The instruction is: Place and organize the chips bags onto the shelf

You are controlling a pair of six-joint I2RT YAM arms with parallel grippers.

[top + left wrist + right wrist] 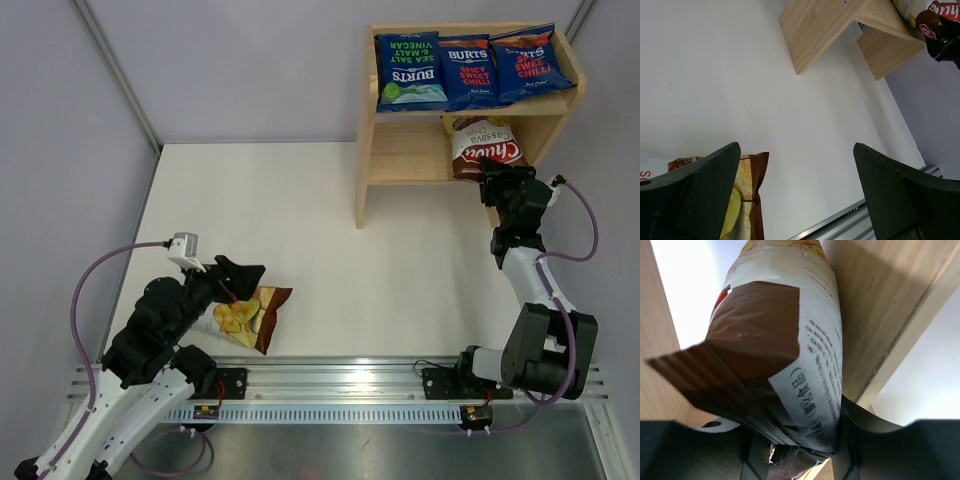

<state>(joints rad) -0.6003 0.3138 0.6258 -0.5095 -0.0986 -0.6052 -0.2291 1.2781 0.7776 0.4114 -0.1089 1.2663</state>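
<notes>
Though hidden overhead, right end effector pinches Chuba bag; left end effector gapes.

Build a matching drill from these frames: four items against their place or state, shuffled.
Items
1. green-lettered Burts bag
2. Chuba bag by the left arm
3. second Chuba bag
4. left fingers

Places or states
A. lying on the table
B. top tier of the shelf, left end
C. spread open, holding nothing
D. at the lower tier, between the right fingers

Pairs: 1-B, 2-A, 3-D, 4-C
</notes>
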